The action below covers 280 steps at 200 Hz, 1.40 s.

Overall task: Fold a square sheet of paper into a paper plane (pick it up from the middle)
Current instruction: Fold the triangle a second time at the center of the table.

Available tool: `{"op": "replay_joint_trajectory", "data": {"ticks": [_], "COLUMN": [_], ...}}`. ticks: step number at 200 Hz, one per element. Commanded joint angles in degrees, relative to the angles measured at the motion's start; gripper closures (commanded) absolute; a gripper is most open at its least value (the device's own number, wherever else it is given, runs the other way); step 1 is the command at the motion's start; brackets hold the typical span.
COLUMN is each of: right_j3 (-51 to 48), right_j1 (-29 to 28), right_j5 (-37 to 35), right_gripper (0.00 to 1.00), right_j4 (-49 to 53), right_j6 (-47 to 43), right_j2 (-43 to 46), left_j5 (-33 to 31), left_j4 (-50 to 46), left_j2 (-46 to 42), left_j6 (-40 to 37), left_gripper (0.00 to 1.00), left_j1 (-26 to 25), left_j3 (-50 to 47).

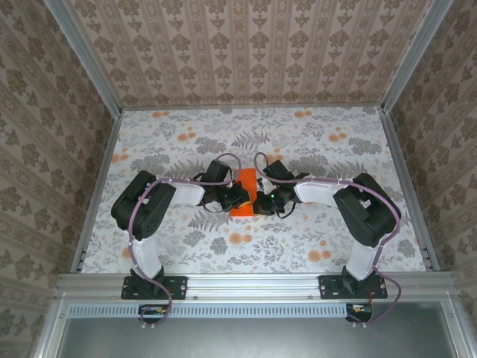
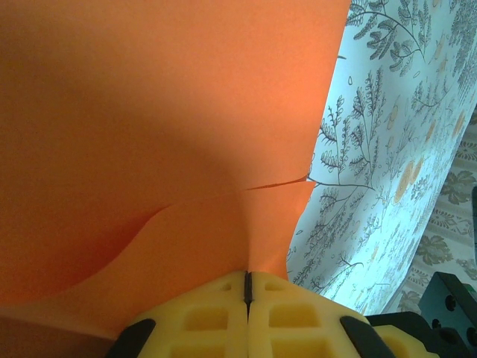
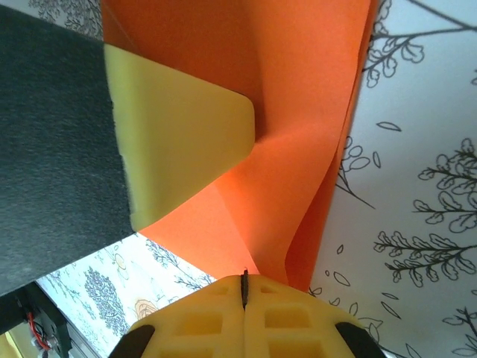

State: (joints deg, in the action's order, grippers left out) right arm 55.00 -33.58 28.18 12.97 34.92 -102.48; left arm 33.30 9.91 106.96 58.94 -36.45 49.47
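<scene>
The square sheet of paper (image 1: 247,180) sits at the middle of the desk (image 1: 298,149), about midway between the left and right edges, already doubled into overlapping layers and caught between the two arms. The left hand (image 2: 247,287) is fully closed with orange paper nipped between its yellow fingers (image 2: 201,317), and the right hand (image 3: 244,287) is likewise shut tight on a folded edge of the same sheet. The two grips are very close together, and that is where I judge the danger lies. If either arm pulls away or twists while the other holds fast, thin paper like this would probably tear at one of the pinch points or pick up a crooked crease that spoils the plane's centre line. The left wrist view shows a thin dark line running in from the sheet's edge. It may be the border of an upper layer or the start of a rip, and I cannot tell which. The sheet bows and billows between the grips, so pressing it flat now could set a stray wrinkle, and the layers could slide out of register if one grip loosens. With the wrists nearly touching above the paper, a careless sideways move could also knock one hand into the other.
</scene>
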Motion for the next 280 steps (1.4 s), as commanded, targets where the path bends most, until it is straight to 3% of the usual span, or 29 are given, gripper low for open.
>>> {"op": "replay_joint_trajectory", "data": {"ticks": [1,154,232,280], "right_j3": [0.0,-1.4,-6.0,-3.5], "right_j1": [-0.3,-0.3,0.0,0.0], "right_j5": [-0.8,-3.4,-3.3,-0.9], "right_gripper": [0.95,0.96,0.96,0.96], "right_j4": [-0.9,3.0,4.7,0.0], "right_j6": [0.4,-0.2,-0.3,0.2], "right_j2": [2.6,-0.9,4.1,8.6], "left_j5": [-3.3,-3.8,-3.7,-3.5], "left_j4": [-5.3,-5.6,-5.3,-5.0], "left_j2": [2.1,2.1,2.2,2.0], "left_j6": [0.5,0.7,0.7,0.5], "left_gripper": [0.94,0.95,0.95,0.95], "left_j1": [-0.6,-0.3,-0.2,-0.2], "left_j3": [-2.4,-3.1,-3.3,-3.2]}}
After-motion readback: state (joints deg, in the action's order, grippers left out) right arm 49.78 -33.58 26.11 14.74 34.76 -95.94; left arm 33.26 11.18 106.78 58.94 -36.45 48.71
